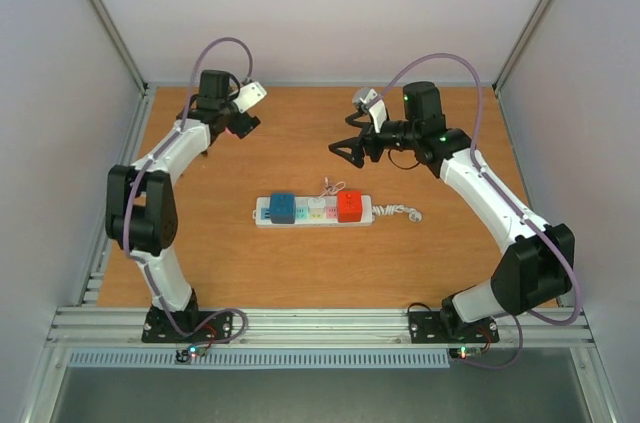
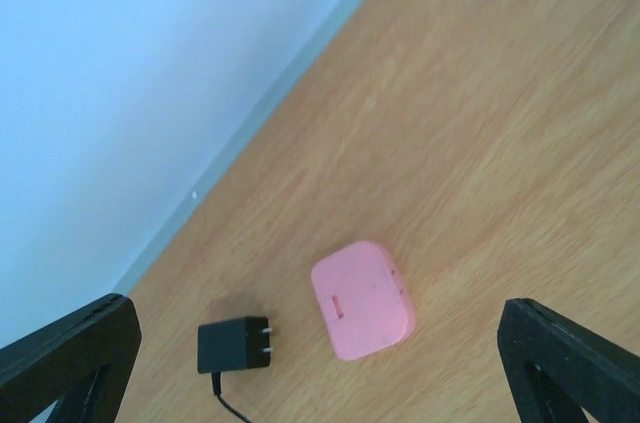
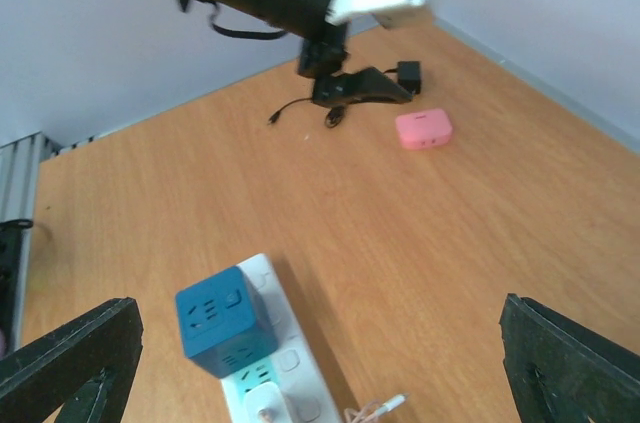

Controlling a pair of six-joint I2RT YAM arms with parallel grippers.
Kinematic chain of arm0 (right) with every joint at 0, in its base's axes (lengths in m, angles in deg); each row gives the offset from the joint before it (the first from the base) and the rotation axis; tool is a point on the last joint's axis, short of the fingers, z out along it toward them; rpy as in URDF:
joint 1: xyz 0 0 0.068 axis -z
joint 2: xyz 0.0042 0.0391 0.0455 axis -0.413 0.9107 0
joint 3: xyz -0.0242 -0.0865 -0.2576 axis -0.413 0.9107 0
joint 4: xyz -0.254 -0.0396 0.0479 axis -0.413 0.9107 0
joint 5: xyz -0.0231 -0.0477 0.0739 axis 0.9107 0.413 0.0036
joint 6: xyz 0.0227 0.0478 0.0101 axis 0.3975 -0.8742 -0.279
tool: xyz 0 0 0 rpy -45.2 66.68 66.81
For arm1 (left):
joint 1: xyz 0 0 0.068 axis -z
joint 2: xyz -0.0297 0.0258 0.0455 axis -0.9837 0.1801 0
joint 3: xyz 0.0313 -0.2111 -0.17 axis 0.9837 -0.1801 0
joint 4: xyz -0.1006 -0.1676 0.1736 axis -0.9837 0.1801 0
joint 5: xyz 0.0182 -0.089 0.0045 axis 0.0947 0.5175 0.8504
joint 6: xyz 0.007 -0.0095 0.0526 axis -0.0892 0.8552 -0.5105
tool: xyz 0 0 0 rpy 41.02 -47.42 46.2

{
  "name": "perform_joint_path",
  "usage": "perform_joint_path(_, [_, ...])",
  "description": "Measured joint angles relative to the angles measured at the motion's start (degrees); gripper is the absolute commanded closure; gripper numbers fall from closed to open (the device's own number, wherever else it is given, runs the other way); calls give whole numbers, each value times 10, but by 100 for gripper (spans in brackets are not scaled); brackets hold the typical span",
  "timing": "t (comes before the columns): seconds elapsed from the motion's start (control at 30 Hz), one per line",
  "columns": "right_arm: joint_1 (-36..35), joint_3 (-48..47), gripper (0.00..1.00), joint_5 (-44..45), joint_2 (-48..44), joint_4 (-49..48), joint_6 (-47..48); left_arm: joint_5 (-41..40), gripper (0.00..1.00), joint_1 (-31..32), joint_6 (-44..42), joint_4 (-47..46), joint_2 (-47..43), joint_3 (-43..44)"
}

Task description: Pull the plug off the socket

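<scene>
We saw the left pincer (image 1: 246,124) and right pincer (image 1: 343,149) spread wide, empty; the socket (image 1: 315,212) on the tabletop (image 1: 400,263) held a blue cube (image 1: 282,207) and red cube (image 1: 348,205).

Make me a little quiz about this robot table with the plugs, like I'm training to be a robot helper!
1. True or false: the pink plug lies on the table, apart from the socket.
2. Pick one: what colour is the cube on the socket nearest its curly cord? A. blue B. red C. green
3. Fill the gap: the left claw and the right claw are both ____.

Key: 1 true. 2 B, the red cube. 3 open.
</scene>
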Motion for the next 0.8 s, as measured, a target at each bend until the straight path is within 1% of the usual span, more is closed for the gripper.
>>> perform_joint_path(0.23, [2, 3, 1, 57, -30, -29, -18, 92, 0, -5, 82, 19, -106, -19])
perform_joint_path(0.3, [4, 6, 2, 70, -46, -39, -21, 109, 0, -5, 110, 13, -137, -35])
perform_joint_path(0.43, [7, 30, 1, 86, -77, -72, -29, 139, 0, -6, 174, -17, -212, -97])
perform_joint_path(0.5, [7, 45, 2, 80, -86, -78, -23, 165, 0, -7, 189, -15, -239, -112])
perform_joint_path(0.6, [8, 47, 2, 48, -75, -57, 9, 208, 0, -6, 194, 0, -261, -114])
perform_joint_path(0.8, [8, 10, 1, -16, 10, 32, 87, 276, 0, -6, 184, 37, -302, -154])
